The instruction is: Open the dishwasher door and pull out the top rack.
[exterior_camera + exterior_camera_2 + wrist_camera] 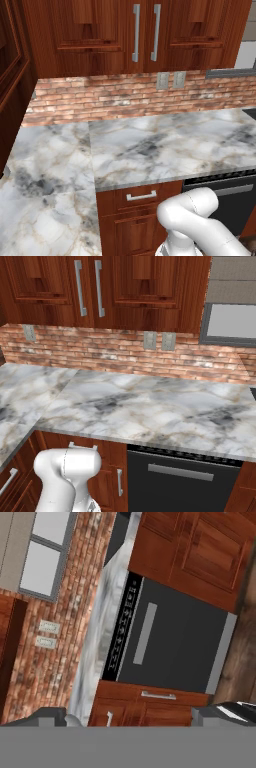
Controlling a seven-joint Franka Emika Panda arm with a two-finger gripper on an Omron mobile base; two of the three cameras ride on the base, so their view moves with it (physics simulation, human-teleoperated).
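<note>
The flat black dishwasher door is seen shut, flush with the cabinet fronts under the grey-veined white marble desk. A long grey horizontal bar handle is fixed across its upper part, and a dark vented strip runs along its top edge just below the desk lip. In the left base view the same door is found at the lower right, partly covered by the white arm. In the hand view, which is rolled sideways, the door is observed whole, with its handle and vented strip facing the camera.

The top rack is hidden behind the shut door.

A reddish-brown wooden drawer front with a small silver handle is noted just beside the door, on its left. A red brick backsplash with grey wall outlets is recorded behind the desk, and reddish-brown upper cabinets with long silver pulls hang above it.

The tool is held well apart from the door, touching nothing. Its two dark fingertips are seen at opposite sides of the hand view, so the tool is set wide and carries nothing.
</note>
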